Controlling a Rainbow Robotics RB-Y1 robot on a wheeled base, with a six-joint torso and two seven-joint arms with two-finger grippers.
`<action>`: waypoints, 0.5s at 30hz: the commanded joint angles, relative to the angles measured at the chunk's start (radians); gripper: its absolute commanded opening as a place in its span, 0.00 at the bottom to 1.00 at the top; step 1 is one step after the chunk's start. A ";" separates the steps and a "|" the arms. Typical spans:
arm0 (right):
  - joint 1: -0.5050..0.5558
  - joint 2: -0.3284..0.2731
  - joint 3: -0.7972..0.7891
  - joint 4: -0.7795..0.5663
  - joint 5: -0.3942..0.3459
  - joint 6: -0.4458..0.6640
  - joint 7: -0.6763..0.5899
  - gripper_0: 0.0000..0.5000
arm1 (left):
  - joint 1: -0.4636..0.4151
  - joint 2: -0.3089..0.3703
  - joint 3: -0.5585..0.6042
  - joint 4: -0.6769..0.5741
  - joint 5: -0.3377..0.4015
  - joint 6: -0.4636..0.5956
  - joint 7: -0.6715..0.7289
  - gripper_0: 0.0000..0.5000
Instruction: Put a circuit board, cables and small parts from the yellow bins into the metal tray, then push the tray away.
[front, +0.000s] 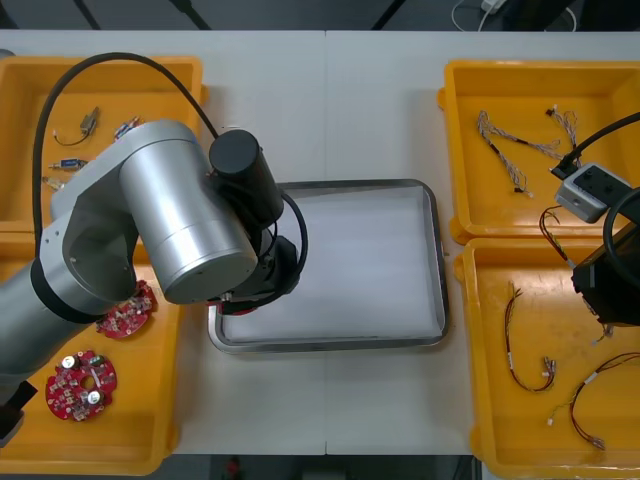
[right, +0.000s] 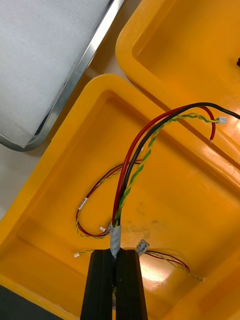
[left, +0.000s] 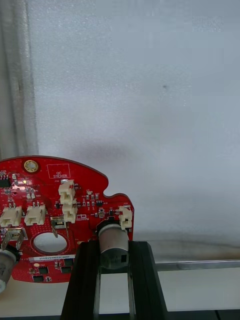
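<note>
Left tool (left: 114, 250): clenched on a round red circuit board (left: 65, 210). The fingers pinch a grey cylindrical component (left: 114, 245) standing on the board's edge. This gives a firm purchase where the flat board itself offers little. The board hangs over the white inside of the metal tray (left: 150, 100), just inside its rim on the side toward the desk's left edge. In the front view the left arm covers that part of the tray (front: 437, 260), which sits mid-desk between the bins. Judgement: the board is placed for release and is not yet set down.

Right tool (right: 115, 255): clenched on a cable bundle (right: 135, 165) of red, black and twisted yellow-green strands. It is gripped at the taped white sleeve partway along, where the strands are bound together. The free ends arch over the far wall of the yellow bin (right: 190, 200) at the desk's near right corner. Two loose cables (right: 90, 200) lie on the bin floor beneath.

Two more boards (front: 82, 385) lie in the bin at the desk's near left corner.

Risk, as a judgement: the trailing strands may snag the bin wall on the way to the tray.
</note>
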 joint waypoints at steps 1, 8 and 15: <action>-0.022 -0.037 0.010 -0.005 0.008 0.003 0.032 0.00 | -0.037 -0.053 -0.032 0.017 -0.043 0.002 0.085 0.00; -0.022 -0.037 0.010 -0.005 0.008 0.003 0.032 0.00 | -0.037 -0.084 -0.035 0.074 -0.049 -0.041 0.111 0.00; -0.022 -0.037 0.010 -0.005 0.008 0.003 0.032 0.00 | -0.037 -0.091 -0.051 0.093 -0.049 -0.058 0.137 0.00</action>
